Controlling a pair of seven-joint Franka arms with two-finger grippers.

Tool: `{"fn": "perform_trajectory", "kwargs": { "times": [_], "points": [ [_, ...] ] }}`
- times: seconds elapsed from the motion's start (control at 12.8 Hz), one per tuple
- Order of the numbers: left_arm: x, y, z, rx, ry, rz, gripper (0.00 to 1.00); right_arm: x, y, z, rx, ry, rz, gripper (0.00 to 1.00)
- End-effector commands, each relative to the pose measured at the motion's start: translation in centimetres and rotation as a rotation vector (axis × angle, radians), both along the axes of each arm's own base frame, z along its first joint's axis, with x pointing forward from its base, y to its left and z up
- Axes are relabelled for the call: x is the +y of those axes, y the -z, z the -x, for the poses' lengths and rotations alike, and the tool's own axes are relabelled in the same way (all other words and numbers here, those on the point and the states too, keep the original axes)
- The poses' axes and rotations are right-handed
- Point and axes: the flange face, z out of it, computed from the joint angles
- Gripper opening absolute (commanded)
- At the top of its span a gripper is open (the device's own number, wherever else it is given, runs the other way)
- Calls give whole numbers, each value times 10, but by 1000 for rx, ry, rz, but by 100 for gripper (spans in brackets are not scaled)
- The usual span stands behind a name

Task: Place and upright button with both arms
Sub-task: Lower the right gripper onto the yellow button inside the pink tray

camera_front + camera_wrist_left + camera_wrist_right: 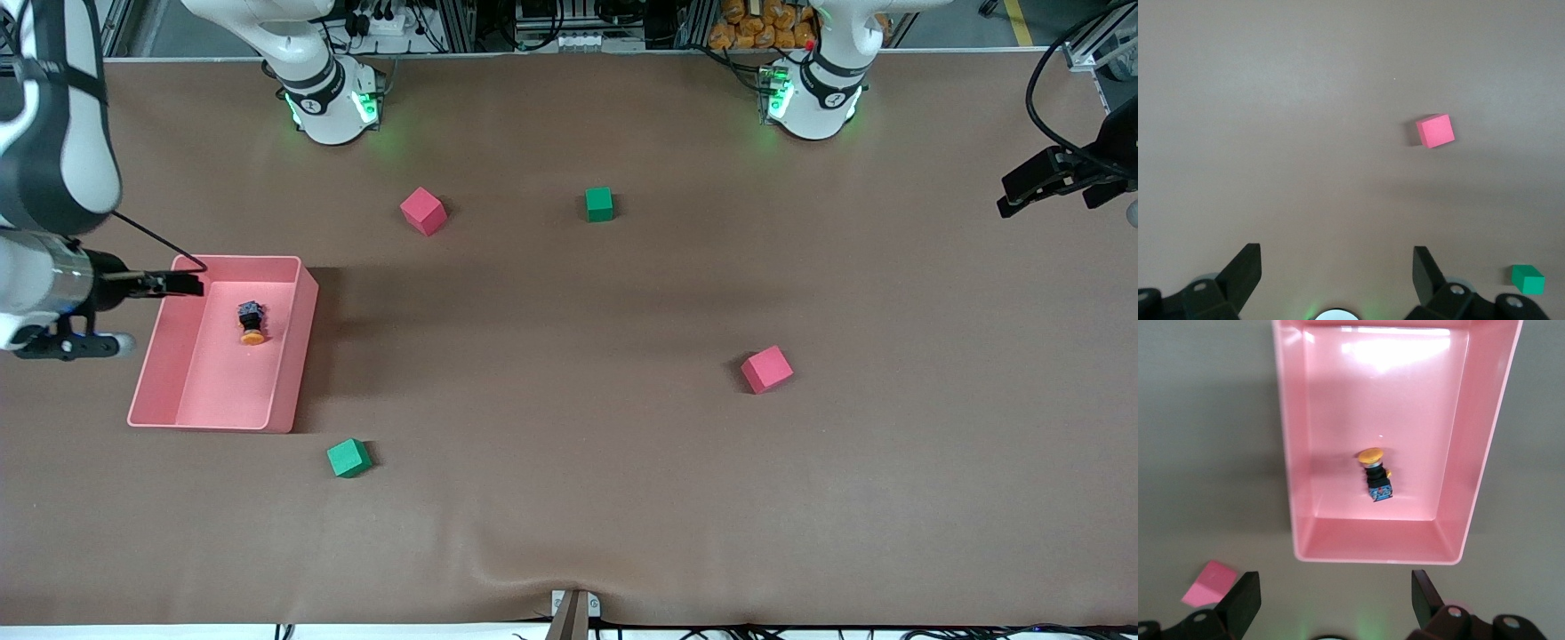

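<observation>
Inside pink tray (293, 356), eight o'clock of nearer pink cube (423, 211):
button (252, 322): lying flat, light, rigid; black body best hold.
right hand (1331, 603): released, over tray rim.
left hand (1337, 277): released, waiting.

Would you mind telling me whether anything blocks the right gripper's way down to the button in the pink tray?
Nothing visible does. The button lies on its side, alone on the floor of the pink tray; the open right gripper hangs over the tray's rim. Only the tray's walls surround it.

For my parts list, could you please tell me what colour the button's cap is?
Orange, on a black body; the button shows best in the right wrist view.
</observation>
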Motion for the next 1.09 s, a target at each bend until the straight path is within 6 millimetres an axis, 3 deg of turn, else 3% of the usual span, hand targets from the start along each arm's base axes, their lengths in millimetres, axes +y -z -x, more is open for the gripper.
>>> {"fn": "perform_trajectory", "kwargs": {
  "times": [0.0,0.23,0.7,1.01],
  "points": [
    [-3,-1,4,7,28,-4,100,-32,41,24,-6,-5,-30,100],
    [-5,0,4,10,32,-4,100,-33,94,45,-23,2,-26,100],
    [-7,0,4,10,34,-4,100,-39,172,61,-81,4,-11,100],
    [-9,5,1,19,37,1,100,-39,200,62,-60,1,-17,100]
  ]
}}
